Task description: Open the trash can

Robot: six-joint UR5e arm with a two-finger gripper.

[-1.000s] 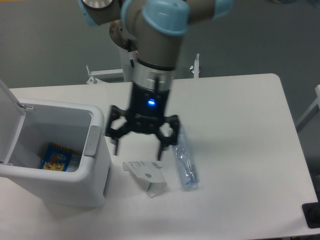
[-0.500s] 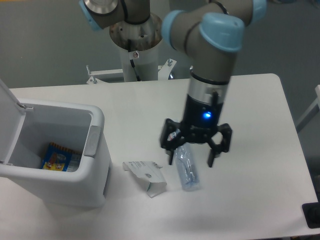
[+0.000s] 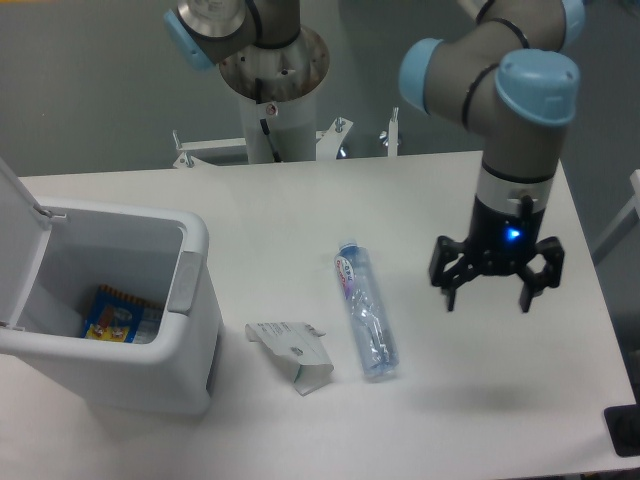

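Standing at the left end of the white counter (image 3: pixel 450 420), the trash can (image 3: pixel 130 375) is seen with its flat white lid (image 3: pixel 18 210) swung up and back on the far left, so the bin is already open. Its grey push-button tab (image 3: pixel 183 283) is seen on the right-hand rim. Inside, at the bottom, a colourful packet (image 3: pixel 112 316) in blue, yellow and orange can be made out.

The end effector (image 3: pixel 485 302) is held above the right part of the counter, well apart from the trash can, with its two black fingers spread wide and nothing between them. A blue light is lit on its body just above the fingers. Its shadow is cast on the counter below and in front of it.

Compared with half a second earlier, the end effector has been carried to the right: it was then hanging directly over the top of the clear plastic bottle (image 3: pixel 365 324), partly hiding it, and that bottle is now fully uncovered, lying on its side near the middle of the counter. A second ago the end effector was further left again, just beside the bin's right wall. Its fingers were spread in the same way in both earlier views.

The bottle, the crumpled white carton (image 3: pixel 292 353) lying just to its left, and the trash can with its raised lid are found where they were before.
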